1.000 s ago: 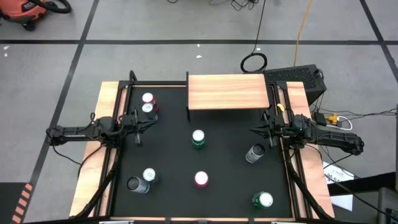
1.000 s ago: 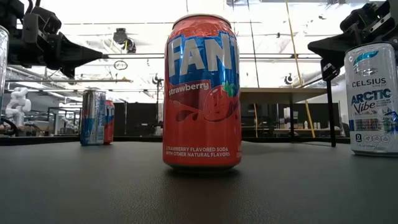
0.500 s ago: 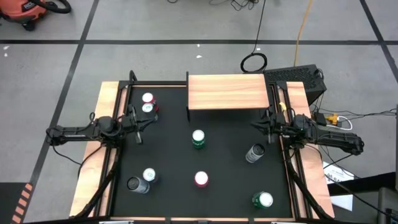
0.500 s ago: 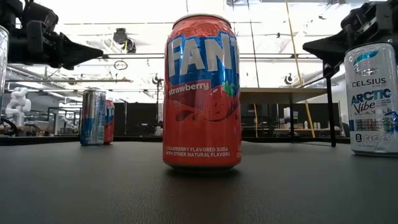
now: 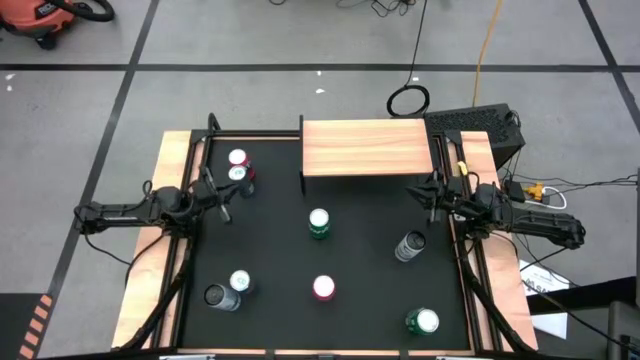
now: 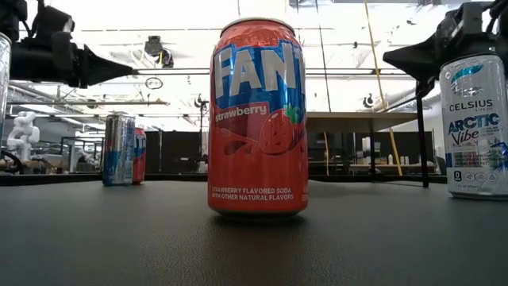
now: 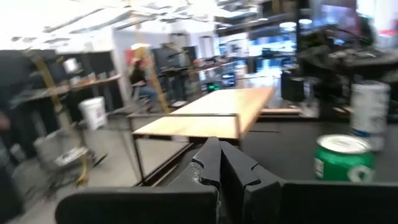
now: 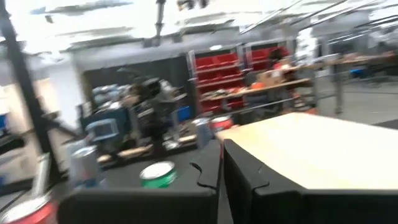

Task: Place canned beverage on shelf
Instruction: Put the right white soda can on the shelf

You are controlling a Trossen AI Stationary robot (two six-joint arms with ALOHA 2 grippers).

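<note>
- The shelf [image 5: 367,146] sits at the upper middle of the high view. Its light wood top is bare. No can stands on it yet.
- So the job looks like it is just starting. Every can is down on the black table [image 5: 270,250].
- A green can [image 5: 319,223] stands in the middle of the high view, just below the shelf.
- A red Fanta strawberry can [image 5: 324,289] stands lower down, in the middle. In the low view it fills the center of the frame.
- A gray can [image 5: 409,245] is at the right of the middle, near the right arm.
- Another green can [image 5: 422,321] is at the lower right.
- Two cans [image 5: 238,166] stand close together at the upper left, and two more cans [image 5: 227,290] are at the lower left.
- The left gripper [image 5: 232,193] is at the left side of the high view, above the table. Its fingers are pressed together and hold nothing.
- The right gripper [image 5: 420,192] is at the right side, just under the right end of the shelf. Its fingers are also pressed together and hold nothing.
- What is left is almost all of it: an arm needs to spread its fingers, grab a can, lift it, and set it on the shelf top.
</note>
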